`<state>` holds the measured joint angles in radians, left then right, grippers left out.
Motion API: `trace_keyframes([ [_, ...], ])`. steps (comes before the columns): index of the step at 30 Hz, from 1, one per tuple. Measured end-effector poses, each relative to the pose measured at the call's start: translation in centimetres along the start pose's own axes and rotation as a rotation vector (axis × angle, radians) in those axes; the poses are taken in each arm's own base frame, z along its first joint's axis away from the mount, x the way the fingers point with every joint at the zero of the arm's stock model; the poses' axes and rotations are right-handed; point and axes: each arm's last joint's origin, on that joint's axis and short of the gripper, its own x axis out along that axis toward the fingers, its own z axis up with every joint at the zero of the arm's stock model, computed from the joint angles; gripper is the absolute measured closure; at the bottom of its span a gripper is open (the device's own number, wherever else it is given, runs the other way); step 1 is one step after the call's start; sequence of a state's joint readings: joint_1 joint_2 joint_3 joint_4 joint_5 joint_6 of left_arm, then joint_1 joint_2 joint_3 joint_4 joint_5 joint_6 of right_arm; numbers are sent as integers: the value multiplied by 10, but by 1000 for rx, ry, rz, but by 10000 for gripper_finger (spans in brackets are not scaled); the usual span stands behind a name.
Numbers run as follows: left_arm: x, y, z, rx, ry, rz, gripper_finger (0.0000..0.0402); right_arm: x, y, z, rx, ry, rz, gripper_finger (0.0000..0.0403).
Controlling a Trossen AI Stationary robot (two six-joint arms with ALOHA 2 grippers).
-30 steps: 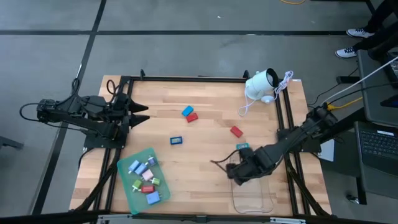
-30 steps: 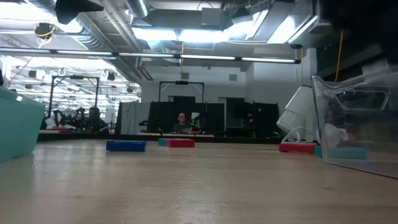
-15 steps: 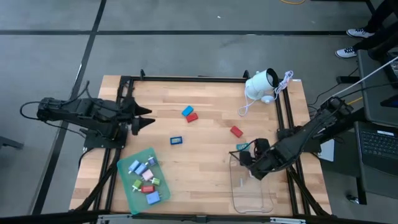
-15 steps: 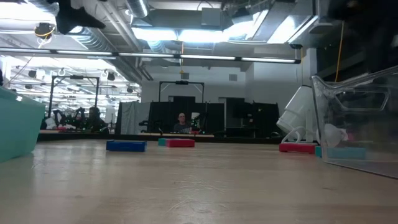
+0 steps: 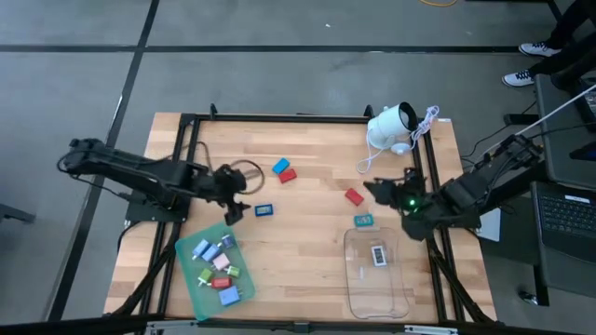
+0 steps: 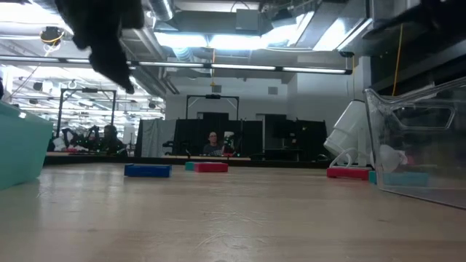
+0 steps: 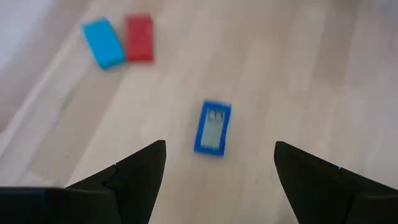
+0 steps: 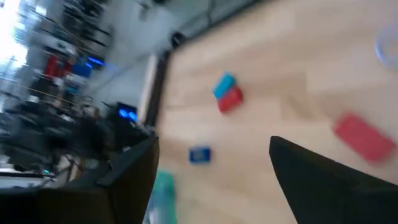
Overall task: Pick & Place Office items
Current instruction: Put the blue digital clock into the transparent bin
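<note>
Both hands spread open and empty over the wooden worktop [image 5: 307,270]

The left hand [image 5: 237,197] hangs just beside the dark blue rectangular piece with a pale middle [image 5: 264,210], fingers [image 7: 134,171] wide apart with nothing between them (the wrist view puts that piece right between the tips). The right hand [image 5: 380,190] sits near the red rectangular piece [image 5: 354,196], also open and holding nothing. A small teal piece [image 5: 363,221] lies just beside the clear plastic tray [image 5: 358,288], which has one white rectangular piece [image 5: 379,255] in it. Toward the far edge, a light blue piece [image 5: 280,167] and another red piece [image 5: 288,175] lie touching. The flat green tray [image 5: 189,249] at the near left holds a bunch of small coloured pieces [image 5: 222,272]. A white rounded device with a cord [image 5: 392,126] sits in the far right corner.
</note>
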<state>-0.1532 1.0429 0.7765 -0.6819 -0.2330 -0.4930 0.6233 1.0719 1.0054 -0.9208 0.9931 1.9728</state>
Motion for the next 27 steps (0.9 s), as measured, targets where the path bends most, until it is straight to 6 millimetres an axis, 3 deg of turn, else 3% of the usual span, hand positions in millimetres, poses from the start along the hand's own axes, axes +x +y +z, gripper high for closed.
trace_keyframes([
  [9, 64, -19, 1, 206, 145, -40, 107, -5, 3, 33, -147, -86, 36, 96],
  [18, 110, -19, -14, 207, 305, 62, 107, -7, 2, 41, -244, -61, 34, 96],
  [27, 124, -7, -7, 142, 283, 93, 107, -7, 4, 39, -243, -20, 48, 96],
])
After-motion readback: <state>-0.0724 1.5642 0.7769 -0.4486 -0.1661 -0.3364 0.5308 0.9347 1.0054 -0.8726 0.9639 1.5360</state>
